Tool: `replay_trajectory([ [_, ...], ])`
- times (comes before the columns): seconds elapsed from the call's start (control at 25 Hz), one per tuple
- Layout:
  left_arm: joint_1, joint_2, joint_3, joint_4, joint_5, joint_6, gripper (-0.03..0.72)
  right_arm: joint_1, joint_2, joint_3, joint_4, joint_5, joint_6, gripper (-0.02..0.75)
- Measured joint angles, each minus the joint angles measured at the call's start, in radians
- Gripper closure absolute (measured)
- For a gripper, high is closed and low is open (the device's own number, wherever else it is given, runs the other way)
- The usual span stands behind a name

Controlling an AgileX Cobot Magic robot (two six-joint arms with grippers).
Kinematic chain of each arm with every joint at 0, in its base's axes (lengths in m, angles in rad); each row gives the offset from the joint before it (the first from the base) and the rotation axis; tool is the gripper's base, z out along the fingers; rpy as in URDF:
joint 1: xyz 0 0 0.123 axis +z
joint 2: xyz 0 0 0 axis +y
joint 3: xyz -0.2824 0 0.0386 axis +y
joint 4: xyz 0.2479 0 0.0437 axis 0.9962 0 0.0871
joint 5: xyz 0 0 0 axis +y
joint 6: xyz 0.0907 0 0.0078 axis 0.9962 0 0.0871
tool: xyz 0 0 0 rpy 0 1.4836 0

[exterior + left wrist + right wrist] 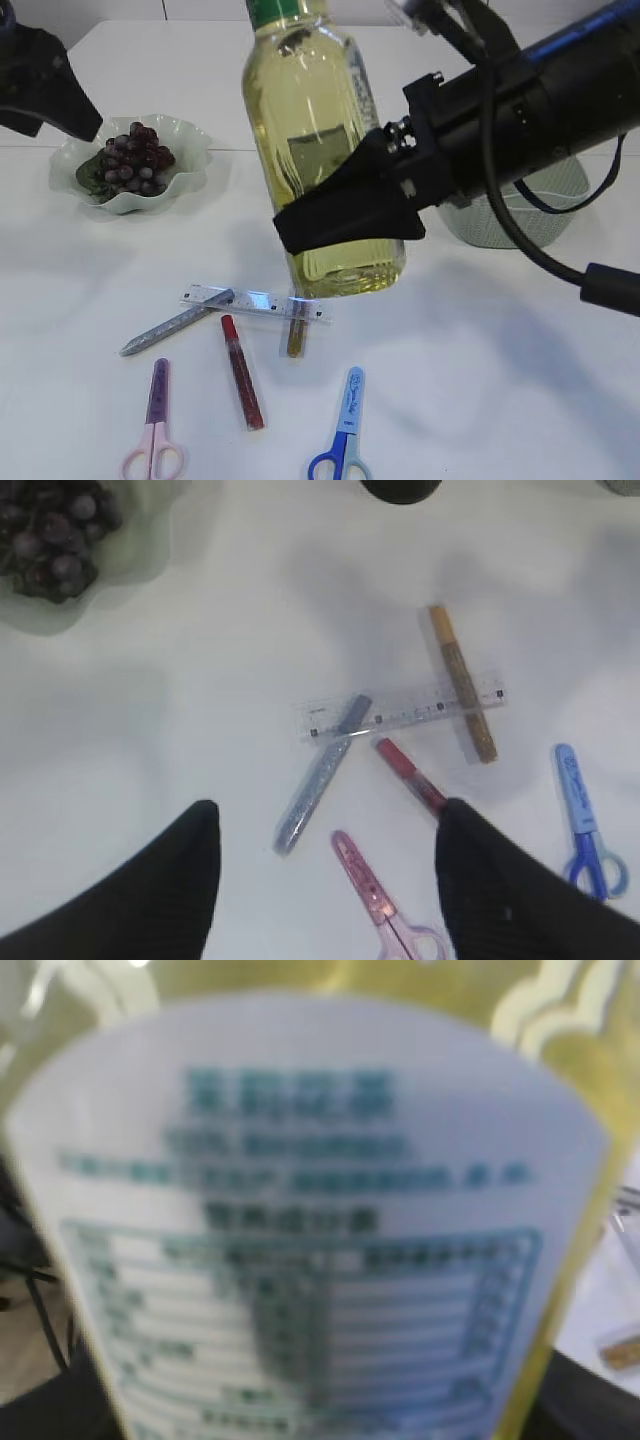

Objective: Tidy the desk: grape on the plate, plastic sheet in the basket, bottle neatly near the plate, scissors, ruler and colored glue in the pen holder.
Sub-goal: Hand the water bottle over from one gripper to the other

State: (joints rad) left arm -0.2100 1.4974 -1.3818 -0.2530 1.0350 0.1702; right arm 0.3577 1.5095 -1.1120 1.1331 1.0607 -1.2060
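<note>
The right hand point(345, 215) grips the bottle point(320, 130) aloft, the left hand point(325, 880) hangs open; a slipping bottle could scatter the ruler point(255, 302) below.

Yellow-green bottle point(320, 150), dark purple grape point(133, 160), pale green plate point(190, 150), pink scissors point(155, 440), blue scissors point(345, 430)

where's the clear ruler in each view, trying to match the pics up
Exterior view: the clear ruler lies low centre, just below the held bottle.
Left wrist view: it lies right of centre, slightly tilted.
Right wrist view: not in it; the bottle's label fills the picture.
Shared landmark: the gold glue stick crossing the ruler, seen in the exterior and left wrist views.
</note>
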Motion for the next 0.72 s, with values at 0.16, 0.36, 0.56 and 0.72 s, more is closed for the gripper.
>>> replay_trajectory([
  [0.16,0.0,0.0,0.095,-0.045,-0.119,0.081,0.197,0.0,-0.019,0.0,0.098,0.057,-0.041,0.223],
  [0.36,0.0,0.0,0.216,-0.194,-0.29,0.275,0.197,0.0,-0.036,0.0,0.147,0.112,-0.052,0.223],
  [0.56,0.02,0.0,0.325,-0.476,-0.373,0.609,0.197,0.0,-0.075,0.0,0.176,0.115,-0.053,0.223],
  [0.72,0.124,0.0,0.408,-0.843,-0.285,0.989,0.198,0.0,-0.115,-0.002,0.195,0.119,-0.06,0.223],
])
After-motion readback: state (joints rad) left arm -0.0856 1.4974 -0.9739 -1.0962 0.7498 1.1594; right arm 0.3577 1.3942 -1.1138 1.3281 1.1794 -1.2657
